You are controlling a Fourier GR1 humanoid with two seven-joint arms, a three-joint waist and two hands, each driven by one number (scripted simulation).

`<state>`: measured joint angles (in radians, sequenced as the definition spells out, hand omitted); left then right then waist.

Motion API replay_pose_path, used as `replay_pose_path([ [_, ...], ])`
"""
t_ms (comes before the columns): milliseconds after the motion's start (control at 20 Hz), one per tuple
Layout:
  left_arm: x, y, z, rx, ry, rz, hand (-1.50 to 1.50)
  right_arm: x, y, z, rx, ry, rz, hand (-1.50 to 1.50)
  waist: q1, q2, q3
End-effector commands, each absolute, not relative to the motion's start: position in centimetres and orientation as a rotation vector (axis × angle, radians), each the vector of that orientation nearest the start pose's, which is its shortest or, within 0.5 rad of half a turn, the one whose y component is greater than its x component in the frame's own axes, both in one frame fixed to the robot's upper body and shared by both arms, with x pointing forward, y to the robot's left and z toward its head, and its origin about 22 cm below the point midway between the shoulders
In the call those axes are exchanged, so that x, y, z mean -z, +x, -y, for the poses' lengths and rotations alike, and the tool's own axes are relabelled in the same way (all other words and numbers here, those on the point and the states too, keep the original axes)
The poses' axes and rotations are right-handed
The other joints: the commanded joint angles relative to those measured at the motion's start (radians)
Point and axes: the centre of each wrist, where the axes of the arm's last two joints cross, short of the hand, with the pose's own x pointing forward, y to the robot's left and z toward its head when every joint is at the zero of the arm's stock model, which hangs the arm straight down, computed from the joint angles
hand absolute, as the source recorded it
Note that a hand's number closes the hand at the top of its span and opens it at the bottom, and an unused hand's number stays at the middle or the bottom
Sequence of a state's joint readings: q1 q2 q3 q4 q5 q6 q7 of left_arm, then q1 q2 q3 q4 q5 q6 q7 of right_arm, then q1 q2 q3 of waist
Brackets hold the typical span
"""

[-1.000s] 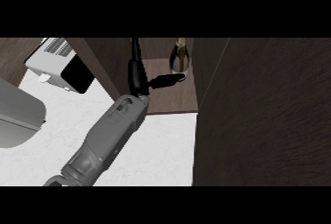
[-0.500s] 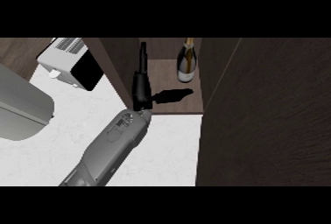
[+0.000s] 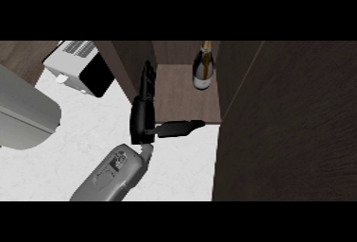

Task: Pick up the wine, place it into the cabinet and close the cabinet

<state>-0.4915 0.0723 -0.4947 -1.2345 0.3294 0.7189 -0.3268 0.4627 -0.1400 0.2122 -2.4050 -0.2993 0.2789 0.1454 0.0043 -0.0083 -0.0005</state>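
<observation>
The wine bottle (image 3: 203, 71), dark with a gold neck and a pale label, stands on the cabinet's wooden shelf (image 3: 178, 97) at the back right of the opening. My left hand (image 3: 141, 118) is in front of the shelf's left part, its fingers straight and pointing into the cabinet along the left wall. Its thumb sticks out to the right over the shelf's front edge. The hand holds nothing and is clear of the bottle. The cabinet door (image 3: 293, 123) stands open as a big dark panel at the right. My right hand does not show.
A white appliance with a black front (image 3: 80, 71) sits on the white counter (image 3: 178, 165) left of the cabinet. A large grey rounded object (image 3: 21, 113) fills the left edge. The cabinet's left wall (image 3: 129, 66) is close beside my fingers.
My left hand has drawn back from the bottle towards the shelf's front edge. The bottle stays on the shelf. The view has shifted, showing more of the cabinet and the appliance.
</observation>
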Motion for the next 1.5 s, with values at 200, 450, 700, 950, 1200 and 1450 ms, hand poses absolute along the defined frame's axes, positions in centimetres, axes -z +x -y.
replay_pose_path([
  [200,-4.4,24.3,-11.9,-0.016,-0.033,1.895,-1.50,-15.4,9.6,23.1,-0.284,0.380,1.861,-1.50,0.006,0.000,0.000],
  [450,-6.3,23.0,-16.4,-0.018,-0.026,1.873,-1.50,-15.9,10.1,24.6,-0.320,0.355,1.837,-1.50,0.005,0.004,0.001],
  [700,-5.4,21.1,-19.4,0.029,-0.136,1.893,-1.50,-15.5,8.7,23.2,-0.389,0.420,1.792,1.50,-0.008,0.004,-0.001],
  [950,-6.7,20.2,-21.6,0.078,-0.223,1.877,1.50,-16.7,8.4,23.5,-0.649,0.457,1.730,1.50,-0.010,0.001,-0.001],
  [1200,-6.8,18.8,-25.1,0.070,-0.239,1.877,1.50,-15.8,9.4,24.8,-0.667,0.413,1.734,1.50,-0.006,0.004,0.000],
  [1450,-5.6,18.8,-26.9,0.070,-0.221,1.884,1.50,-16.2,8.5,25.1,-0.684,0.504,1.748,1.50,-0.014,0.005,0.000],
])
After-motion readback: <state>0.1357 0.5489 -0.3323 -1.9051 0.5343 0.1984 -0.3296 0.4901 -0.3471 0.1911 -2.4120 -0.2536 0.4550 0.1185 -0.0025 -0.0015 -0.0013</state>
